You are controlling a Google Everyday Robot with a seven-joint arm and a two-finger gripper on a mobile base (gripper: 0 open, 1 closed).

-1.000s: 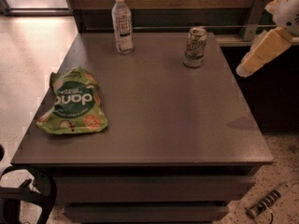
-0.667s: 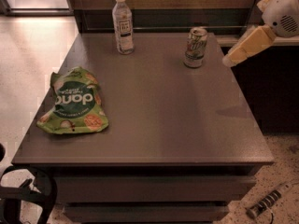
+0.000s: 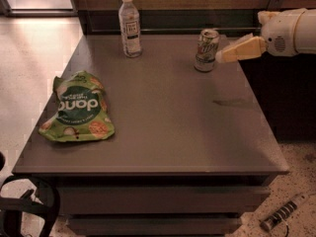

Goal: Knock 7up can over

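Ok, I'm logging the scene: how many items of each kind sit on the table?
Cans: 1, the 7up can
Bottles: 1, the plastic bottle
Snack bags: 1, the green bag
Total: 3
The gripper hovers close beside the can.

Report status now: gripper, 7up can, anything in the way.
Gripper at right edge of table, close beside 7up can. Can upright, not yet knocked over. Nothing between them; bottle and chip bag well left.
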